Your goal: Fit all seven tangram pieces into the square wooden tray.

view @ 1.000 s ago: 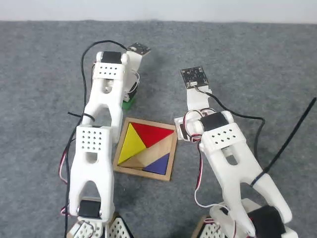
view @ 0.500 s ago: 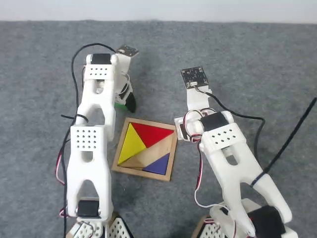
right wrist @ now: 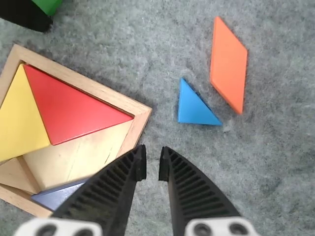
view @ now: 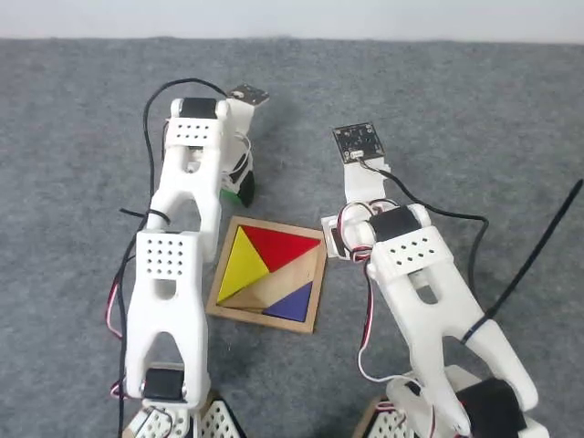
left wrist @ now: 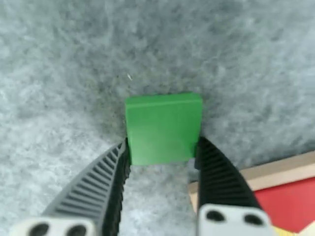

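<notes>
Tangram pieces are seen partly fitted. In the square wooden tray (view: 278, 227), a yellow triangle (view: 242, 265) and a red triangle (view: 278, 246) are laid edge to edge, and a violet-blue triangle (view: 290, 301) is set in the near corner, with bare wood left between it and the red one.

The left arm is stretched forward past the tray's far corner. Its left gripper (left wrist: 161, 146) is lowered to the grey carpet (view: 474, 109), and its fingers are being closed around the green square (left wrist: 163, 129) there, one finger (left wrist: 110, 172) at each side. The square is kept just off the tray, by its far corner.

The right arm is bent over the tray's right edge. The right gripper (right wrist: 151, 160) is held above the carpet just beside the rim, its fingers all but closed, with a narrow slit between them and nothing held.

An orange parallelogram (right wrist: 229, 64) and a light blue triangle (right wrist: 196, 107) are left on the carpet beyond that rim, just beside each other, with open carpet around them.
</notes>
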### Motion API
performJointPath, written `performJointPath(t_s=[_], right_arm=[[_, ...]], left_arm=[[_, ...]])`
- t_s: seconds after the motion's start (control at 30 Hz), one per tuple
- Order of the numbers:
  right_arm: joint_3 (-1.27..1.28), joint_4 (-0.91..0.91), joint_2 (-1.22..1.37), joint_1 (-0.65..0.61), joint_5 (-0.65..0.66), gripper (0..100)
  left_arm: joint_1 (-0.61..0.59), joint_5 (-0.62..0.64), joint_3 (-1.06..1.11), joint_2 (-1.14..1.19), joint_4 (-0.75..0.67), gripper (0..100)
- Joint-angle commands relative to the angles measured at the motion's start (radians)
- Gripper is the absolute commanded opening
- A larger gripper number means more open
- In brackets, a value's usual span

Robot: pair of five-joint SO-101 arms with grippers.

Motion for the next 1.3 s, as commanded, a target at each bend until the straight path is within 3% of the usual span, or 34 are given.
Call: performJointPath(t_s=[0.0, 0.13, 0.47, 0.73, 0.9, 1.27], right_arm=[[-0.061, 0.018, -0.008, 0.013, 0.015, 6.1], [-0.061, 0.018, -0.008, 0.015, 0.015, 6.1], [-0.061, 0.018, -0.008, 0.015, 0.015, 6.1], [-0.061, 0.018, -0.008, 0.015, 0.015, 6.1], [-0.061, 0.018, -0.008, 0.015, 0.017, 6.1], [-0.061, 0.018, -0.008, 0.015, 0.017, 6.1]], left_arm=[[0.009, 0.008, -0.001, 0.008, 0.026, 9], [0.009, 0.012, -0.001, 0.008, 0.028, 4], [0.011, 0.012, -0.007, -0.002, 0.028, 4], [0.003, 0.008, -0.068, 0.006, 0.012, 27], [0.003, 0.014, -0.070, 0.006, -0.066, 29], [0.011, 0.014, -0.068, 0.008, -0.077, 28]])
